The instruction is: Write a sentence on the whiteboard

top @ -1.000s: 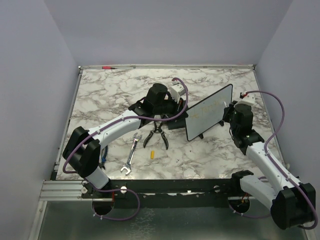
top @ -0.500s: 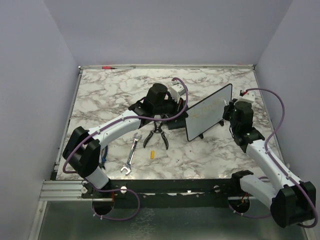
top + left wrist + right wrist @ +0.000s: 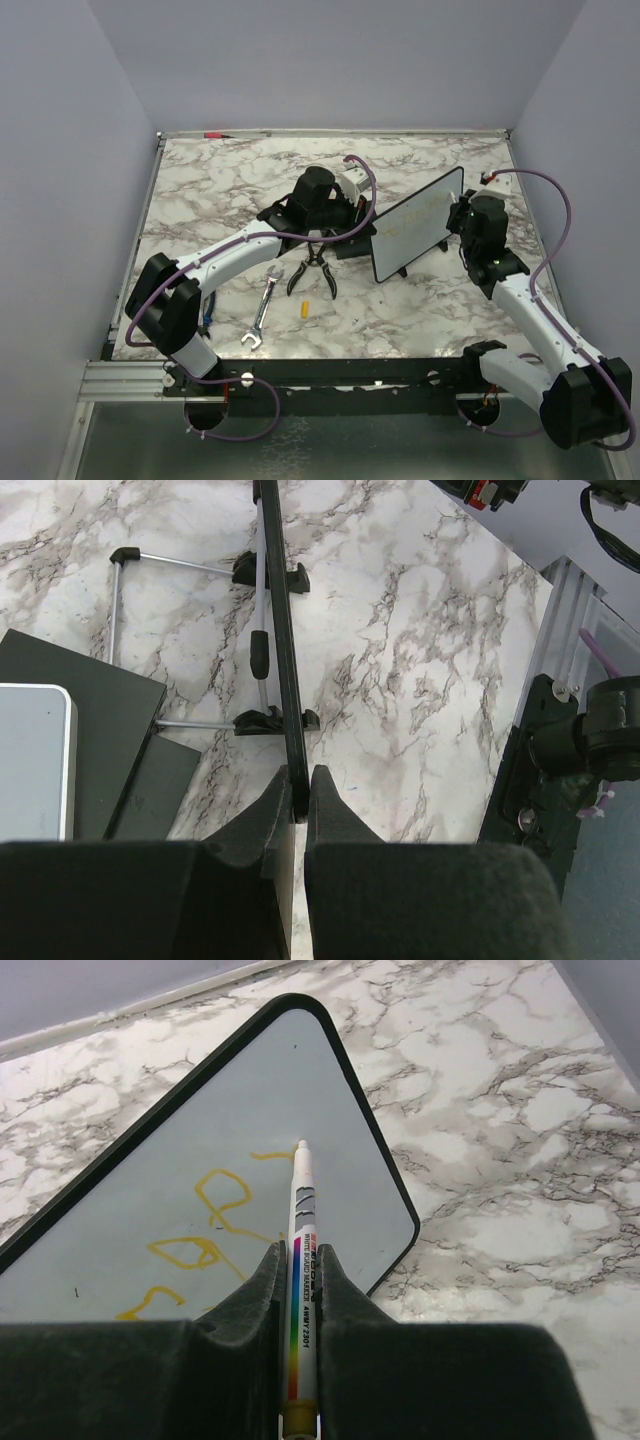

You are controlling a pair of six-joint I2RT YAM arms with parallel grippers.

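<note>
The whiteboard (image 3: 420,233) stands tilted on its feet at the table's middle right. My left gripper (image 3: 298,788) is shut on the edge of its black frame (image 3: 282,670), which shows edge-on in the left wrist view. My right gripper (image 3: 300,1260) is shut on a white marker (image 3: 303,1230) with a rainbow stripe. The marker's tip rests against the board's face (image 3: 150,1150) near its upper right corner, by a short yellow stroke. The sentence (image 3: 215,1205) shows as yellow handwritten loops to the left of the marker. In the top view the right gripper (image 3: 458,222) sits at the board's right end.
Black pliers (image 3: 312,270), a wrench (image 3: 262,312) and a small yellow cap (image 3: 303,309) lie in front of the left arm. A black block with a grey pad (image 3: 40,765) sits by the board's left end. A red pen (image 3: 215,134) lies at the back rail.
My right arm has crept a little toward the back along the board's right end, carrying the marker. The left arm and the board have stayed put.
</note>
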